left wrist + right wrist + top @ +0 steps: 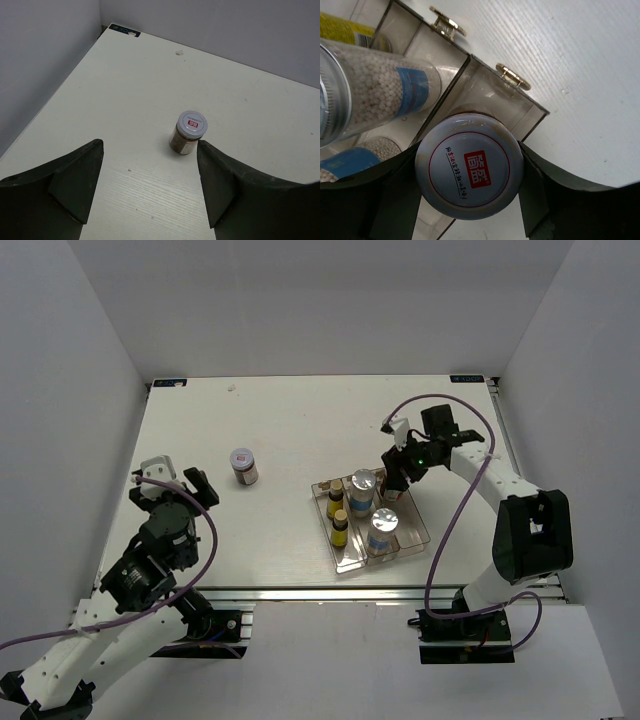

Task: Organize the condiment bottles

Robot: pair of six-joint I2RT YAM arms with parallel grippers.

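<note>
My right gripper (397,483) is shut on a short brown jar by its white lid (469,172), holding it upright at the far end of the clear tray's right slot (490,95). I cannot tell whether the jar rests on the slot floor. Two white blue-labelled bottles (363,483) (383,525) stand in the middle slot and show in the right wrist view (380,85). Two yellow tan-capped bottles (336,497) (341,528) stand in the left slot. The second brown jar (243,466) stands alone on the table, just ahead of my open, empty left gripper (150,175), by its right finger (220,180).
The clear tray (420,535) sits right of centre near the table's front edge. White walls enclose the table on the left, back and right. A small speck (178,51) lies near the back edge.
</note>
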